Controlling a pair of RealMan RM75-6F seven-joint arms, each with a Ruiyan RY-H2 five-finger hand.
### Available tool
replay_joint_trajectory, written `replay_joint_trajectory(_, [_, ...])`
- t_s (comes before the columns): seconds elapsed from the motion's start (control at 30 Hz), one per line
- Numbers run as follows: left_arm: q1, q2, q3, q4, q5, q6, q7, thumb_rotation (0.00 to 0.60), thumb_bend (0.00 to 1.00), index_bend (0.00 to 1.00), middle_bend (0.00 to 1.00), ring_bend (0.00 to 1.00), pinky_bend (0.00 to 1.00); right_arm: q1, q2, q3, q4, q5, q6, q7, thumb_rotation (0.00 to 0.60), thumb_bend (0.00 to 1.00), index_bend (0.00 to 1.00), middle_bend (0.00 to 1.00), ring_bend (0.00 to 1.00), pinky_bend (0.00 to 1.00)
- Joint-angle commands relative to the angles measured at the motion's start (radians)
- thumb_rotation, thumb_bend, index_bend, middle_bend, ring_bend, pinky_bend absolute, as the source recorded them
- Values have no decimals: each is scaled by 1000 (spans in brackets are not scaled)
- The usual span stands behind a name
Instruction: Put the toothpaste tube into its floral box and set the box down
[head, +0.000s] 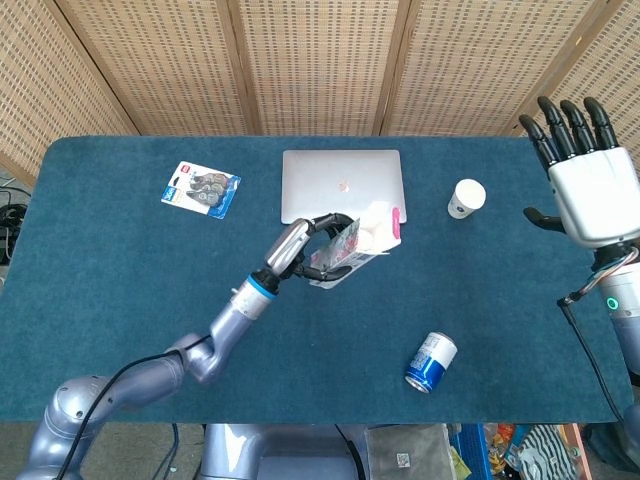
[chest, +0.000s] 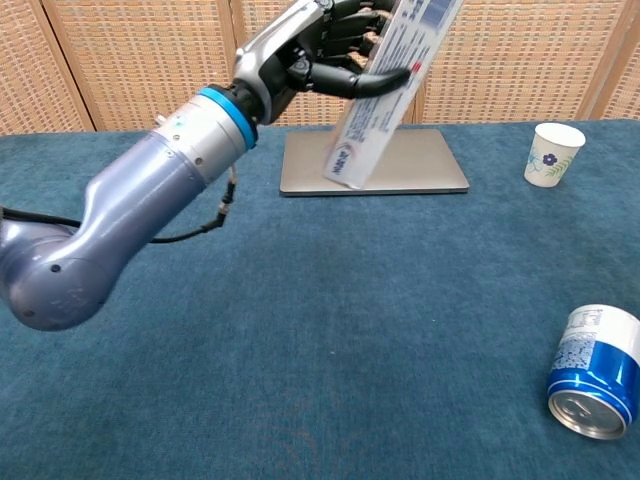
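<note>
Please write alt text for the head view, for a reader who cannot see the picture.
The robot's left hand holds a long floral cardboard box tilted above a dark teal table, in front of a closed silver laptop. Its right hand is raised at the right edge, fingers spread and empty. A white paper cup stands upright and a blue drink can lies on its side.

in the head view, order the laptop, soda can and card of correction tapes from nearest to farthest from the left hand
Measured from the left hand, which holds the floral box:
1. Laptop, just behind the hand toward the back of the table.
2. Soda can, lying on its side toward the front right.
3. Card of correction tapes, back left. It is only slightly farther than the can.
</note>
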Motion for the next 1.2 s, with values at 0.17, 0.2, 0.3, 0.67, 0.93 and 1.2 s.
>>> replay_joint_trajectory(0.17, [68, 209, 179, 39, 105, -68, 237, 600, 423, 523, 400, 397, 478, -30, -67, -54, 79, -48, -31, 60, 600, 0, 0, 0, 0, 0])
replay_joint_trajectory(0.2, [77, 232, 194, 28, 107, -81, 256, 600, 424, 523, 400, 397, 478, -33, -79, -60, 92, -58, -31, 69, 600, 0, 0, 0, 0, 0])
replay_joint_trajectory(0.3, [106, 287, 231, -3, 105, -120, 323, 600, 423, 523, 400, 397, 477, -42, -113, -77, 129, -86, -32, 95, 600, 0, 0, 0, 0, 0])
replay_joint_trajectory(0.67, [139, 344, 293, -88, 36, -355, 493, 600, 422, 441, 277, 238, 345, -60, -184, -108, 185, -143, -29, 132, 600, 0, 0, 0, 0, 0])
replay_joint_trajectory(0.93, [155, 467, 237, -310, -82, -432, 661, 600, 337, 0, 0, 0, 0, -91, -188, -116, 187, -171, 5, 164, 600, 0, 0, 0, 0, 0])
replay_joint_trajectory(1.2, [325, 661, 203, -557, -99, -136, 753, 600, 287, 0, 0, 0, 0, -154, -248, -164, 274, -302, 116, 244, 600, 0, 0, 0, 0, 0])
